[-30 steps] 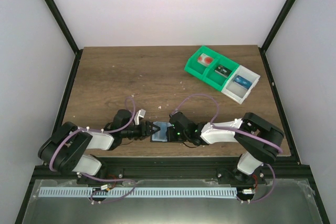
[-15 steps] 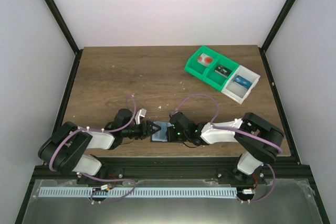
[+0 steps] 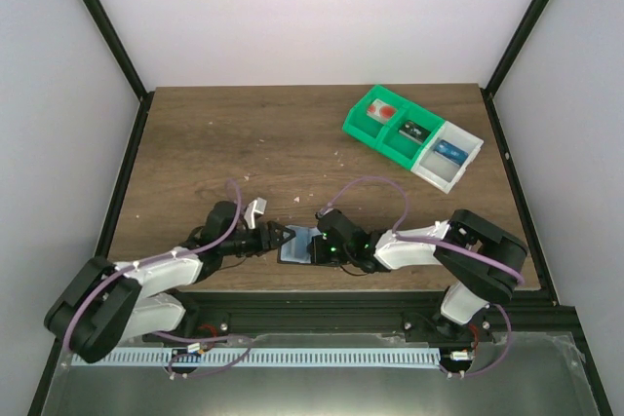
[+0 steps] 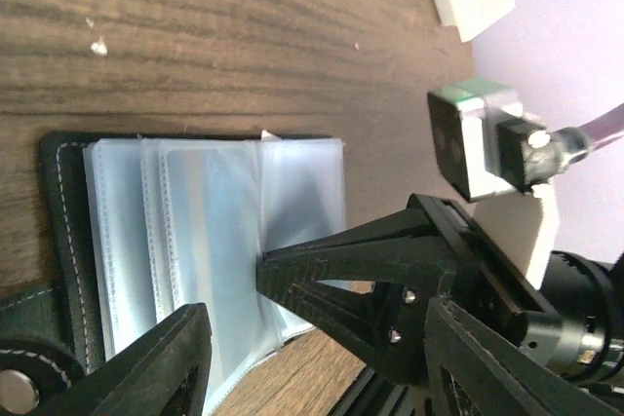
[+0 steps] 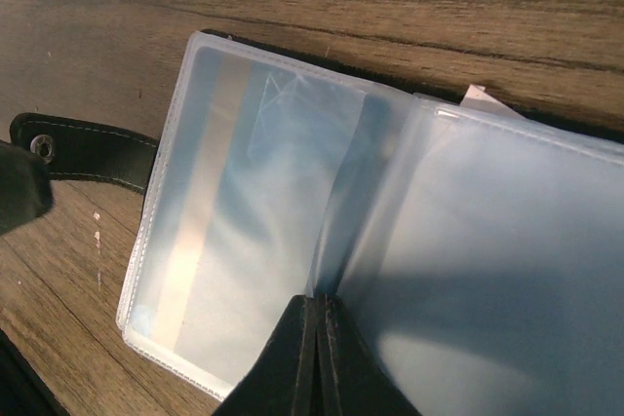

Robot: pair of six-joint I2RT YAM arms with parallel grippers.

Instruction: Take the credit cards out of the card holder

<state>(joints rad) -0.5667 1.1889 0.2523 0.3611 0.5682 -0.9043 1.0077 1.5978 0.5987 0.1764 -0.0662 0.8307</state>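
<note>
Card holder open, right jaws pinching its clear sleeve, left jaws spread

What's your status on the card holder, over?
Left fingers open at the card holder. Right fingers shut on one of its sleeves. Holder lies open, card inside. Nothing blocking.

Well beyond the right end effector, toward its far right, a green two-compartment tray holding red and dark items touches a white tray holding a blue one. Pale specks dot the wooden tabletop between.
</note>
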